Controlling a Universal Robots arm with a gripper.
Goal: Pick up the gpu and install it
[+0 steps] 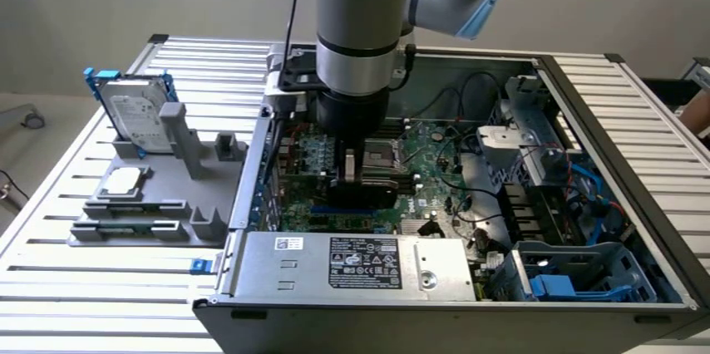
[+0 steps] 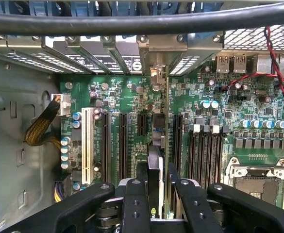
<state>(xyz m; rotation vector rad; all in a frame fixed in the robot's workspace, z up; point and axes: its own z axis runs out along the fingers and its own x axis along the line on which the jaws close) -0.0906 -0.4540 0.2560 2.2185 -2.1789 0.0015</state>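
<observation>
Green circuit board, seen edge-on, marks the gpu (image 2: 155, 165). It is held upright between the clenched fingers of the pincer (image 2: 157, 206), inside the open computer case (image 1: 621, 163) and close over the motherboard (image 2: 117, 92). The installing step is judged to be in hand, with the card lined up among the black expansion slots (image 2: 122, 145); whether it is seated cannot be told. Seating is judged to call for a straight, level press. Capacitors (image 2: 77, 116) and neighbouring slots are crowded nearby, and a thick black cable (image 2: 132, 22) is strung by the rear wall. A hard drive (image 1: 139, 113) is parked on the surface (image 1: 89, 287), well apart.
</observation>
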